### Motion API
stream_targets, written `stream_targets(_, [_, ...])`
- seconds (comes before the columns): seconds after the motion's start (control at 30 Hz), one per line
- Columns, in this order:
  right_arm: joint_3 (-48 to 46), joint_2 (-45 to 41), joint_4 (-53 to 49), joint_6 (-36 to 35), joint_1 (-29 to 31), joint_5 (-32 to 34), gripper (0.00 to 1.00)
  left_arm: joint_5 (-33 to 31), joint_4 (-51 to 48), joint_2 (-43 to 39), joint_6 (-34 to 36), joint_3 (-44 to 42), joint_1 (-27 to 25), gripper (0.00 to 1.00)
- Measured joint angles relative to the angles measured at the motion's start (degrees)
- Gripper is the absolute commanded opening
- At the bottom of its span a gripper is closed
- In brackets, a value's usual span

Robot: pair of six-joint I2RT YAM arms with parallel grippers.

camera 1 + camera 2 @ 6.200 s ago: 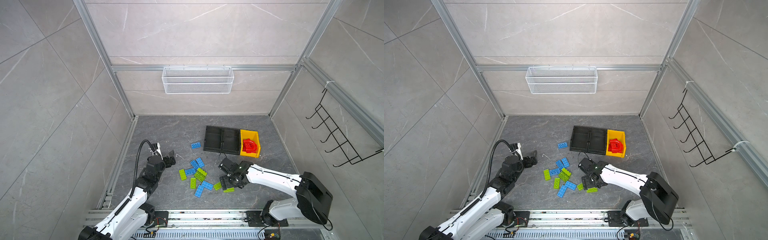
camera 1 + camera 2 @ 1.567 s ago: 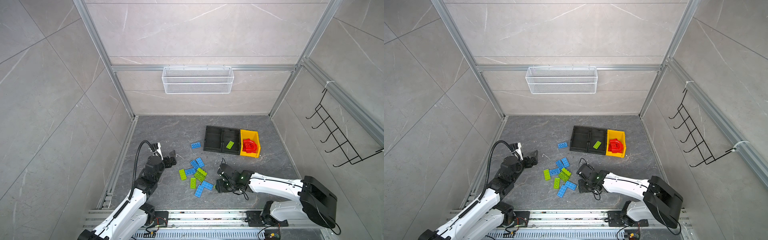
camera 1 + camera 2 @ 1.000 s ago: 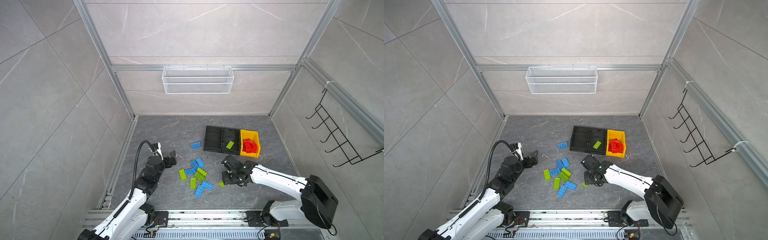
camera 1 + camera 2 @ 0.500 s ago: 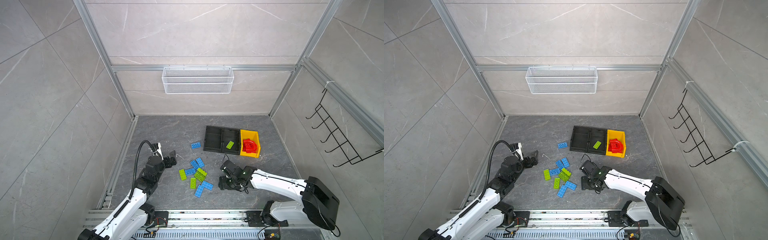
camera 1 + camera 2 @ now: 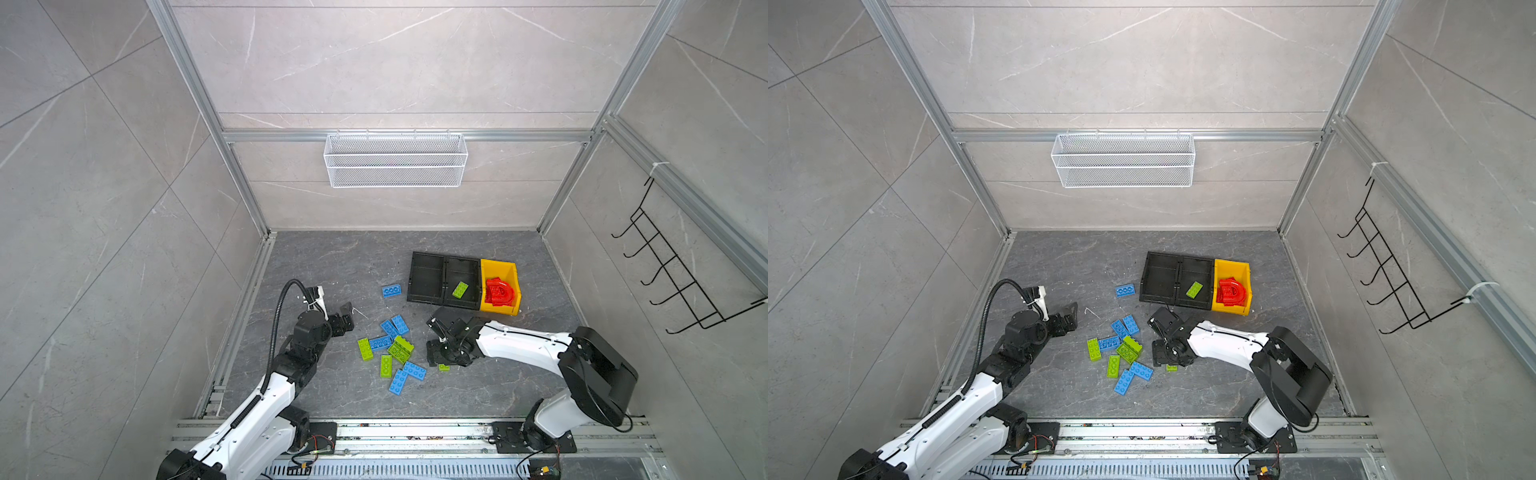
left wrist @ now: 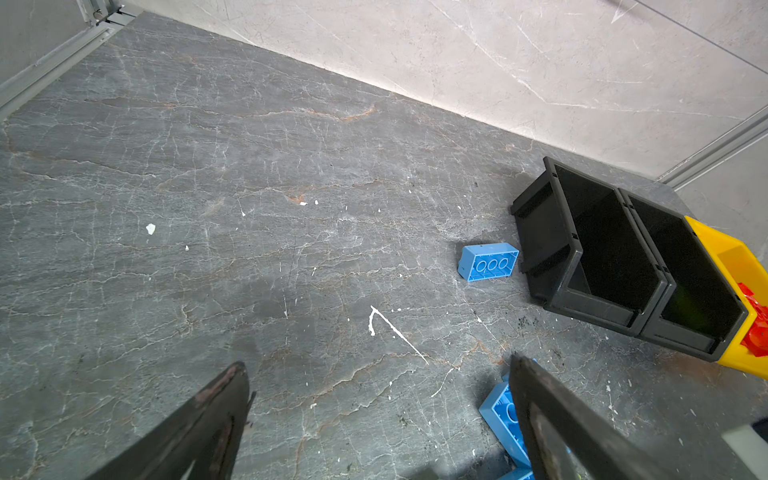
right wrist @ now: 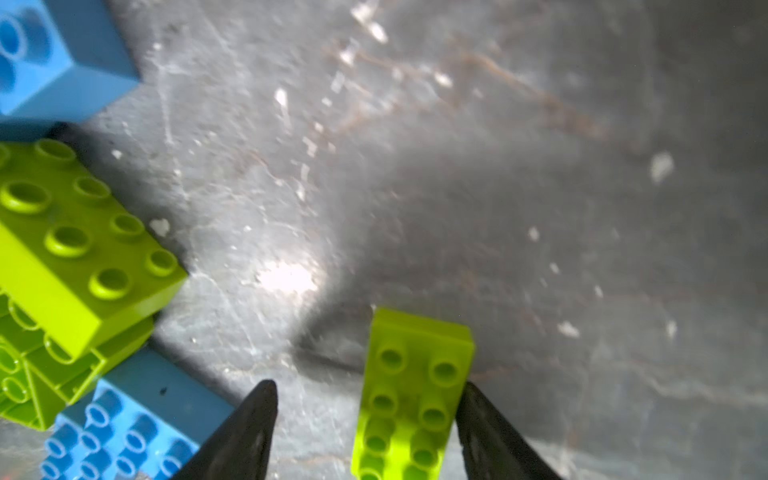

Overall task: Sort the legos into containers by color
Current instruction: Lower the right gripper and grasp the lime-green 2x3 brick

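Observation:
Blue and green legos [image 5: 392,349] lie in a loose pile on the grey floor in both top views. A small green lego [image 7: 415,395] lies apart from the pile [image 5: 444,367]. My right gripper [image 7: 368,386] is open around it. One finger touches the lego's side; the other stands off with a gap. Another green lego [image 5: 460,289] lies in the right black bin [image 5: 465,266]. The left black bin [image 5: 428,266] holds nothing. Red legos [image 5: 500,291] lie in the yellow bin [image 5: 498,266]. My left gripper [image 6: 378,361] is open over bare floor left of the pile [image 5: 348,316].
A lone blue lego [image 6: 488,262] lies just left of the black bins. A white wire basket [image 5: 395,160] hangs on the back wall and a black hook rack [image 5: 673,274] on the right wall. Aluminium rails [image 5: 245,316] run along the floor's left and front edges.
A green lego now lies in the right black bin. Over the last second my right gripper came down and left around the small green lego. The left arm has not moved.

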Motion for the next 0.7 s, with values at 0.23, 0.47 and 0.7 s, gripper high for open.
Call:
stream_targets(0.23, [1.92,1.88,-3.06,-2.84,0.0,2.56,0.52,-0.04,0.0,0.0,0.0,0.02,0.0,1.0])
stream_targets(0.47, [3.08,3.06,-6.27,-5.29,0.42,5.64,0.42,-0.07,0.26,0.26,0.0,0.02,0.0,1.0])
stream_targets(0.7, [3.15,3.15,-6.19,-6.93,0.55,6.03,0.33,-0.02,0.57,0.92,0.0,0.0,0.0,1.0])
